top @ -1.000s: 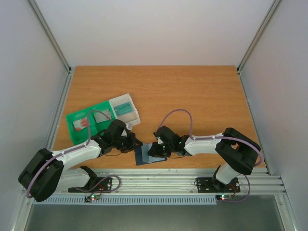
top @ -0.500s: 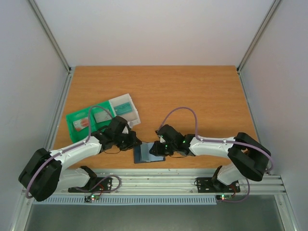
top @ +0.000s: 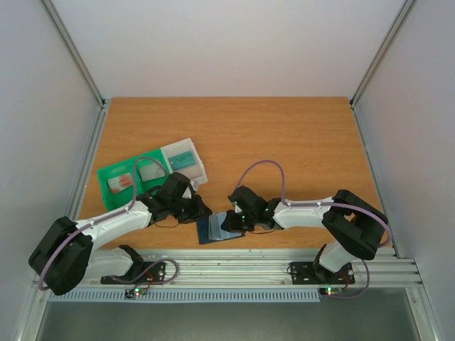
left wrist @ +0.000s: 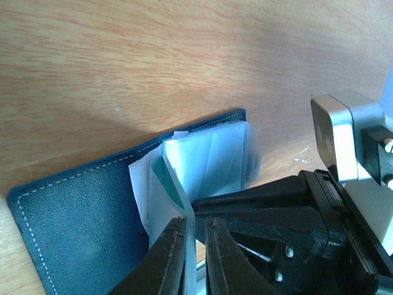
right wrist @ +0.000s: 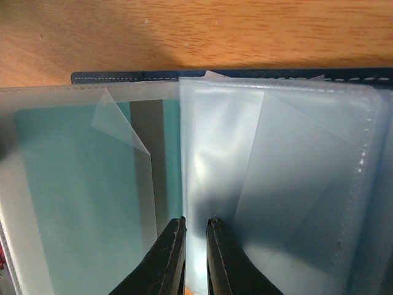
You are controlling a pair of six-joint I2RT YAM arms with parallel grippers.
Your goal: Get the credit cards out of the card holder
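From above, both your arms stretched low and inward, left gripper (top: 201, 211) and right gripper (top: 231, 217) meeting over the open card holder (top: 213, 229) at the near edge of the table (top: 284, 142), left wrist, jaws nearly closed, at one clear sleeve (left wrist: 209, 157) of it, right wrist, likewise, teal card (right wrist: 67, 184) pocketed just left.

Left arm (top: 114, 222), right arm (top: 306, 212): white links, black joints, 1 lilac cable each. Left gripper (left wrist: 195, 224), right gripper (right wrist: 195, 222): black tapered fingers. Bases (top: 146, 272) at 6 o'clock: red/green LEDs.
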